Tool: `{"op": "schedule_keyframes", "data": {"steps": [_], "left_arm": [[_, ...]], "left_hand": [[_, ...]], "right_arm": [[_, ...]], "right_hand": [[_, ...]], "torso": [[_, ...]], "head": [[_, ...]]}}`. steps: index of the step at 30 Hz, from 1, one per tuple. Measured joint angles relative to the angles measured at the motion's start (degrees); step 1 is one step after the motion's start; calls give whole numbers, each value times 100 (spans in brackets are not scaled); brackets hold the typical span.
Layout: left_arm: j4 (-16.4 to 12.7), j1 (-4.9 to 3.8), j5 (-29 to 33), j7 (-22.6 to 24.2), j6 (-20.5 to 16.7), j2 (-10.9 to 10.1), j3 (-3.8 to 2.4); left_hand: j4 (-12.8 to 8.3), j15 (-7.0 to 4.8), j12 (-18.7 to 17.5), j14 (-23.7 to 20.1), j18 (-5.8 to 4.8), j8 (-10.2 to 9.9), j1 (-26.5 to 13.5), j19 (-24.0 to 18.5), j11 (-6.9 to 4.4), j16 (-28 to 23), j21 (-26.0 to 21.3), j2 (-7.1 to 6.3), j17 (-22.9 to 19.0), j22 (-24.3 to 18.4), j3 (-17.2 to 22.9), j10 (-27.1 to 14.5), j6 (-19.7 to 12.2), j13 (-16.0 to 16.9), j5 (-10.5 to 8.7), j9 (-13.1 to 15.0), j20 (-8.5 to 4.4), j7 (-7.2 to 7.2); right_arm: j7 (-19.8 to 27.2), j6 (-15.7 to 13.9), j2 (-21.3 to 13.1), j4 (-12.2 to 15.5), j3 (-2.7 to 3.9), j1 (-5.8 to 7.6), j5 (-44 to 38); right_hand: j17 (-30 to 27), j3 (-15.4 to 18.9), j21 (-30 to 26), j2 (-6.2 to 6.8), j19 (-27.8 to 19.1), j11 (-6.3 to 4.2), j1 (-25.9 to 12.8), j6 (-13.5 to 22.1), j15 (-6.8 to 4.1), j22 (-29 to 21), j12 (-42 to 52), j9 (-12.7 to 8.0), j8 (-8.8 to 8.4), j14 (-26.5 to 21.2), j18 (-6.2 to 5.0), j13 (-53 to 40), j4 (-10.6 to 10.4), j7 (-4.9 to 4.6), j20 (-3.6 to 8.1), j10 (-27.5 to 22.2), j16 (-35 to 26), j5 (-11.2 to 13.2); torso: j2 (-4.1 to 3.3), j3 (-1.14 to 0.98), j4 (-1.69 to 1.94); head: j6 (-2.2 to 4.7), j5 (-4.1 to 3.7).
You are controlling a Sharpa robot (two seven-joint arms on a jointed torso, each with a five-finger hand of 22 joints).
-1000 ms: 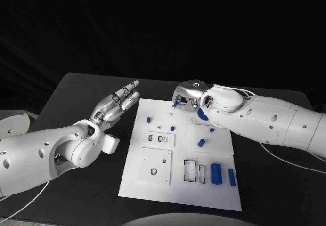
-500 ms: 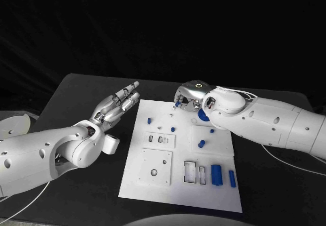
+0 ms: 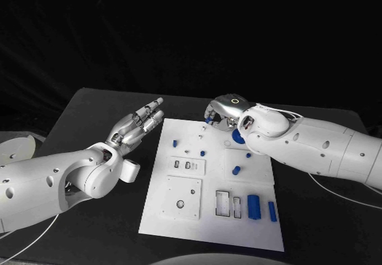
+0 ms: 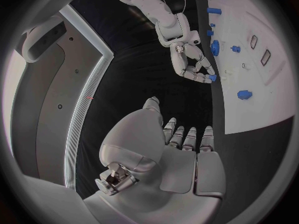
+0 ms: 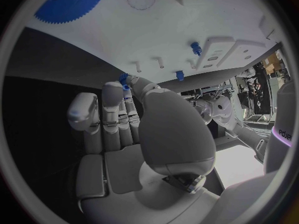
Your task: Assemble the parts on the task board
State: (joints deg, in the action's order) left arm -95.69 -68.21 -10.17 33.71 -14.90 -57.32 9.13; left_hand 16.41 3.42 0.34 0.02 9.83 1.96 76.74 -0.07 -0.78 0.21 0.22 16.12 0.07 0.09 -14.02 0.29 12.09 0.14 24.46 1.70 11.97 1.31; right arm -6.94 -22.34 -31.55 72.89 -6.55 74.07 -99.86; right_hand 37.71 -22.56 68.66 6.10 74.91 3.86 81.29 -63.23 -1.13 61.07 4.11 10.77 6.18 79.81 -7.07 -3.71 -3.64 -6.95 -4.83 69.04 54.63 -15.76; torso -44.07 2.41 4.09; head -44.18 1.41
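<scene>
The white task board (image 3: 208, 221) lies in the middle of the table. My right hand (image 3: 223, 112) hovers over its far edge and pinches a small blue part (image 3: 208, 118) between thumb and finger; the right wrist view shows that part (image 5: 123, 79) at the fingertips, above two white pins (image 5: 148, 63). A blue gear (image 3: 237, 136) lies on the board, half hidden under my right wrist, and appears as the toothed gear (image 5: 69, 2) close up. My left hand (image 3: 140, 123) is held flat, fingers spread, holding nothing, beside the board's far left corner.
Small blue pegs (image 3: 202, 150) stand along the far half of the board. Two larger blue cylinders (image 3: 254, 205) lie near its front right. Recessed slots (image 3: 181, 163) and a square plate (image 3: 181, 196) sit on the near left side. Black table surrounds the board.
My right arm has shifted slightly, and its hand still pinches the blue part over the board's far edge. The left hand has barely moved.
</scene>
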Motion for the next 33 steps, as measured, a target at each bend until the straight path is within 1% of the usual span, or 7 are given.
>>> {"op": "schedule_keyframes", "data": {"steps": [7, 11, 13, 20, 21, 30, 33], "left_arm": [[8, 1, 7, -13, 13, 2, 0], [12, 1, 10, -21, 20, 6, 0], [13, 1, 11, -25, 23, 7, 0], [16, 1, 25, -37, 34, 7, 0], [17, 1, 29, -39, 35, 7, 1], [22, 1, 59, -54, 52, 13, 1], [23, 1, 67, -60, 58, 13, 1]], "left_hand": [[0, -1, 0, 1, 0, 0, 0, 0, 0, 0, 0, 0, 1, 0, 0, 0, 0, 0, 0, 0, 0, 0], [0, -1, 0, 1, -1, 0, 0, 0, 0, 0, 0, 0, 1, 0, 0, 0, 0, 0, 0, 0, 0, 0], [0, -1, 0, 1, 0, 0, 0, 0, 0, 0, 0, 0, 1, 0, 0, 0, 0, 0, 0, -1, 0, 0], [0, -1, 0, 1, 0, 0, 0, 0, 0, 0, 0, 0, 1, 0, 0, 0, 0, 0, 0, -1, 0, 0], [0, -1, 0, 1, 0, 0, 0, 0, 0, 0, 0, 0, 1, 0, 0, 0, 0, 1, 0, -1, 0, 0], [0, -1, 0, 1, 0, 0, 0, 21, 0, 0, 0, 0, 2, 0, 0, 0, 0, 1, 0, -1, 20, 0], [0, -1, 0, 2, -1, 0, 0, 21, 0, 0, 0, 0, 2, 1, 0, 0, 0, 1, 0, -1, 20, 0]], "right_arm": [[-3, -12, -26, 114, 0, -15, 12], [-3, -1, -38, 159, 0, -23, 18], [-3, 10, -44, 168, 0, -26, 20], [-3, 98, -54, 177, 0, -38, 31], [-5, 118, -53, 177, 0, -42, 35], [-8, 238, -30, 174, -1, -57, 73], [-6, 260, -22, 170, -1, -59, 90]], "right_hand": [[18, -16, 0, 7, 0, 0, -7, 2, 22, 16, -1, -1, 0, 22, 0, 7, -16, -2, 0, 0, 16, 0], [18, -17, 0, 7, 2, 1, -7, 22, 21, 16, -14, -3, -28, 22, 0, 6, -16, -22, -2, -1, 16, 0], [18, -17, 22, 7, 21, 1, -7, 22, 22, 23, -14, -3, -28, 22, 0, 6, -16, -22, -21, -1, 16, 0], [9, -16, 22, 7, 21, 10, -7, 41, 21, 22, -15, -3, -55, 22, -1, 0, -16, -41, -21, -10, 16, 0], [3, -16, 22, 7, 21, 10, -7, 59, 21, 22, -15, -2, -55, 22, -1, -1, -16, -59, -21, -10, 16, 0], [-7, -32, 22, 7, 20, 10, -7, 60, 23, 22, -15, -17, -67, 21, 0, -9, -32, -60, -22, -10, 13, 1], [-16, -32, 21, 7, 0, 12, -7, 60, 42, 21, -15, -18, -67, 1, -1, -8, -32, -60, -42, -11, 12, 1]], "torso": [[-3, 2, 0], [-3, 2, 0], [-3, 2, 2], [-3, 2, 1], [-3, 2, 0], [-1, 3, 0], [-1, 4, 3]], "head": [[-5, 0], [-17, -1], [-25, -2], [-38, -2], [-42, -2], [-61, -21], [-63, -25]]}}
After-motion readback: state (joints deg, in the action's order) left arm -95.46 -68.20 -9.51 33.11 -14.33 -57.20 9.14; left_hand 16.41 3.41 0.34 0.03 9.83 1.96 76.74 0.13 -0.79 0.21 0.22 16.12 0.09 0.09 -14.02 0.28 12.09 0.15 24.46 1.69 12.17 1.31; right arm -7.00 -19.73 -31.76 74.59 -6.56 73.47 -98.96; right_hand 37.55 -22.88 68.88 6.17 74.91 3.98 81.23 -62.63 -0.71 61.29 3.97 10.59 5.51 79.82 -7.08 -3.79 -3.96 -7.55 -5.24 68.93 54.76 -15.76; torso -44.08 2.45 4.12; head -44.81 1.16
